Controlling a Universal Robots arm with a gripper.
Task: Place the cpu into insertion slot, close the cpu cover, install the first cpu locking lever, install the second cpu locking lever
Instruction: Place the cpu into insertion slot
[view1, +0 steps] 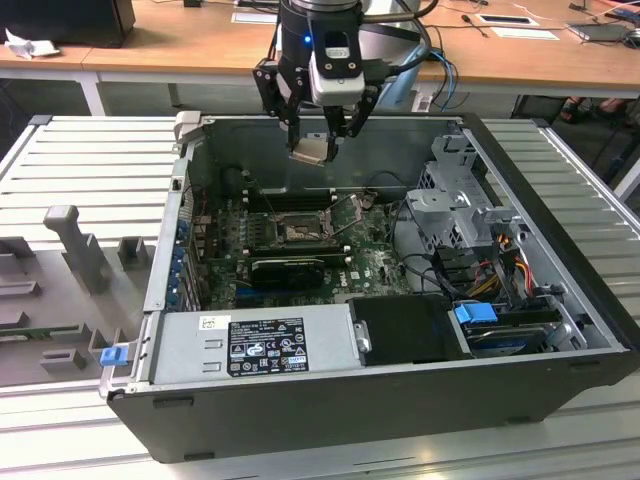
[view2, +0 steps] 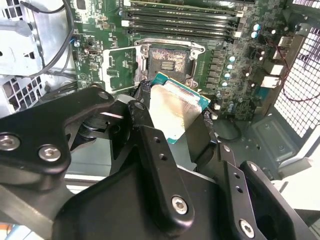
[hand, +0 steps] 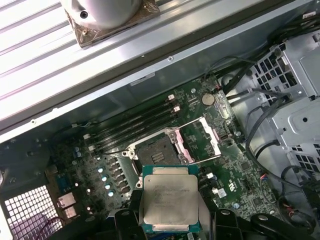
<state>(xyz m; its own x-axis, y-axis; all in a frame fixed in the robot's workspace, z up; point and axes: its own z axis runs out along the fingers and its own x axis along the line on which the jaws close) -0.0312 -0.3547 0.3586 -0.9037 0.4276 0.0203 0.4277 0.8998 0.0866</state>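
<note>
My gripper (view1: 313, 147) hangs above the open computer case, shut on the cpu (view1: 309, 151), a flat square chip with a pale metal top. In the second wrist view the cpu (view2: 172, 112) (hand: 169, 197) sits tilted between the black fingers (view2: 150, 145), still well above the board. Below and slightly ahead of it lies the insertion slot (view1: 298, 232) (view2: 167, 60) (hand: 154, 150), a dark square socket with a silvery rim and nothing in it. The cpu cover (view2: 118, 67) (hand: 200, 137) is swung open beside the slot.
Memory sticks (view2: 180, 22) run along one side of the slot, and more black memory slots (view1: 288, 268) along the other. A grey power supply (view1: 255, 340) fills the case front. A drive cage (view1: 455, 210) with cables stands at the exterior view's right.
</note>
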